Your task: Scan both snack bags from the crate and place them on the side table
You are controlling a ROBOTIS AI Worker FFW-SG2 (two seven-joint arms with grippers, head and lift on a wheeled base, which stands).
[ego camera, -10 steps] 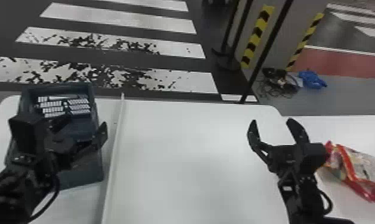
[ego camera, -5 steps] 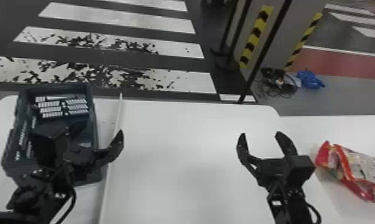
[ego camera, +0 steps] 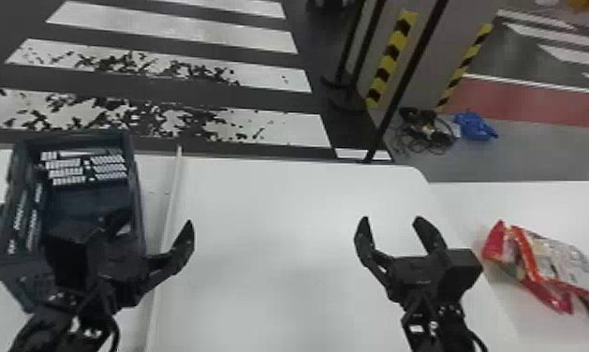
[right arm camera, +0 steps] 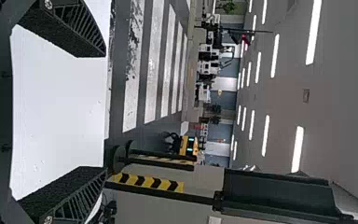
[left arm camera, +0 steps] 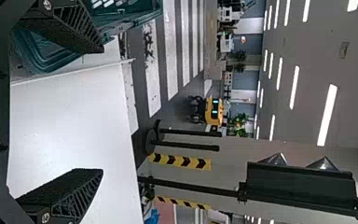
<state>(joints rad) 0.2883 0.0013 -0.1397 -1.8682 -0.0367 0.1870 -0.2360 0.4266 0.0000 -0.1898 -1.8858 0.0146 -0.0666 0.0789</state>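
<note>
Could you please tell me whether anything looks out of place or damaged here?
What stands out is on the floor beyond the side table: a loose tangle of dark cables beside a crumpled blue item. The red snack packaging on that table looks rumpled, but I see no tear or spill.

No words or numbers legible. Print on snack packaging [ego camera: 562, 267], lower right of head view, too blurred to read. Slanted black-and-yellow hazard stripes [ego camera: 391, 58] on grey pillar [ego camera: 461, 28], upper right of head view; likewise in lower part of both wrist views. White crossing bars [ego camera: 176, 26] on dark floor [ego camera: 7, 37], upper left of head view.
</note>
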